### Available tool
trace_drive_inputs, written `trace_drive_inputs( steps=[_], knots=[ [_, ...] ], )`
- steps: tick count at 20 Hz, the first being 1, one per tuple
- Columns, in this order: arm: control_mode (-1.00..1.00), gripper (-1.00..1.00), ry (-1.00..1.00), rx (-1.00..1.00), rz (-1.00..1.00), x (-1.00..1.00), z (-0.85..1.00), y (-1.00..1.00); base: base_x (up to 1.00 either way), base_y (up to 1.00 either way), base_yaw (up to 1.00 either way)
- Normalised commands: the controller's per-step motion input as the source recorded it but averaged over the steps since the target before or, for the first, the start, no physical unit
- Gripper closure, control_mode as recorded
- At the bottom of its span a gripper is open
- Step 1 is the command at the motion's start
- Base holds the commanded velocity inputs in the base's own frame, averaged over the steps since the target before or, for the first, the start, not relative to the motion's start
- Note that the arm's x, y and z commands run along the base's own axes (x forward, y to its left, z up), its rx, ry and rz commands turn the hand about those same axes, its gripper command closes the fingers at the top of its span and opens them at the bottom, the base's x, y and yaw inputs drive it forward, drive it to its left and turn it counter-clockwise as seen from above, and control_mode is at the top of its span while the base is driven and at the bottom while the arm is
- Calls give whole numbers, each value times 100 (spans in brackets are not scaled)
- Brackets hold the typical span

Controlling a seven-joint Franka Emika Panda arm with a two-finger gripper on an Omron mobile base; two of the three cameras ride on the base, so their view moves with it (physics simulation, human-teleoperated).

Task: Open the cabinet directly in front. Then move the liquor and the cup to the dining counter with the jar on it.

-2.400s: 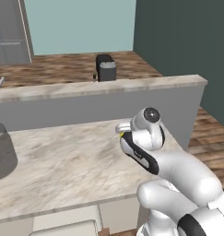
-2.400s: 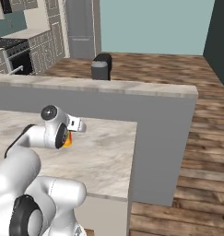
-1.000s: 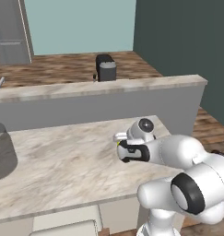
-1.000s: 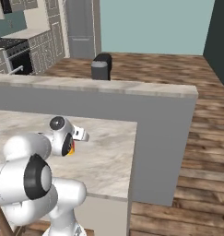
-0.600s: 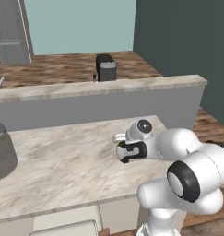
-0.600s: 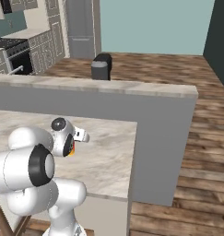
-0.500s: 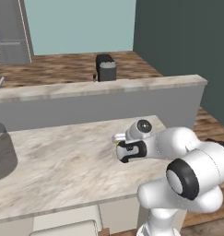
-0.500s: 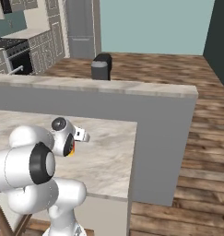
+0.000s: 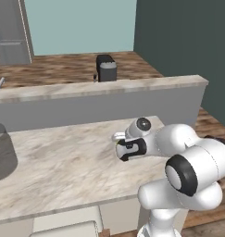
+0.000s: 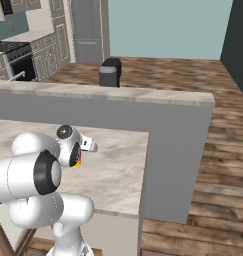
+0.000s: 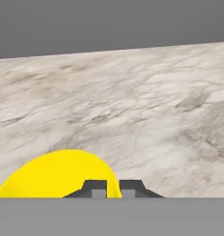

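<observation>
Gripper: the gripper point(image 11: 112, 186) hangs low over the marbled slab; in the hand view its two dark finger tips stand close together with only a thin slit between them, so the jaws are nearly closed. The yellow cup's edge shows between the tips.
Cup: the yellow cup point(image 11: 58, 175) shows in the hand view as a yellow dome at the bottom, just left of and behind the finger tips. Whether the tips touch it cannot be told. In the right base view a sliver of orange and yellow peeps out under the white wrist point(image 10: 78, 161).
Dining counter: the dining counter point(image 9: 63, 162) is a beige-grey marbled top; the cup is on or just above it, near its right end in the left base view.
Back ledge: a raised grey ledge point(image 9: 100, 104) with a marbled cap runs along the far side of the counter.
Jar: the smoky-grey jar point(image 9: 2, 152) stands on the counter at the left edge of the left base view, well apart from the gripper.
Arm: the white arm point(image 9: 188, 162) folds low, its wrist lying close above the counter top.
Beyond: a dark bin-like box point(image 9: 106, 68) stands on the wooden floor point(image 10: 193, 80) behind the ledge.
</observation>
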Motion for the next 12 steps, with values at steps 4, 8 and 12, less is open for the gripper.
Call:
trace_drive_inputs(
  steps=[4,8,12],
  knots=[
    [-100,-100,0,0,0,0,1,0,0,0,0],
    [-100,-100,-7,0,0,-5,24,0,0,0,0],
    [-100,-100,-5,0,0,-1,37,0,0,0,0]
  ],
)
